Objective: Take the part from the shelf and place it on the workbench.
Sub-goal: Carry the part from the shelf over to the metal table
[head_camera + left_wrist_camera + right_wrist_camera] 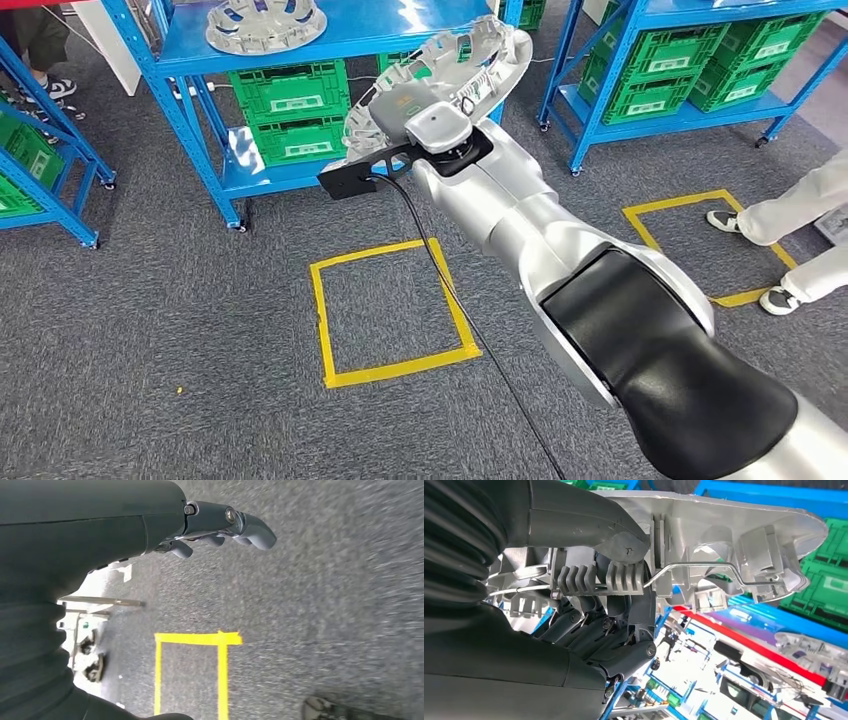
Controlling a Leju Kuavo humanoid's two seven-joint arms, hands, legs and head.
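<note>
— Where's the part (470,55)?
— Lifted off, in front of the blue shelf's (300,35) front edge, clasped by the right hand (400,115), thumb and fingers (589,625) closed across its rim.
— Left hand (220,527)?
— Holds nothing, fingers loosely curled above the carpet.

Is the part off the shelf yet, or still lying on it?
Off. The right hand grips the part, holding it tilted in front of the shelf.
</note>
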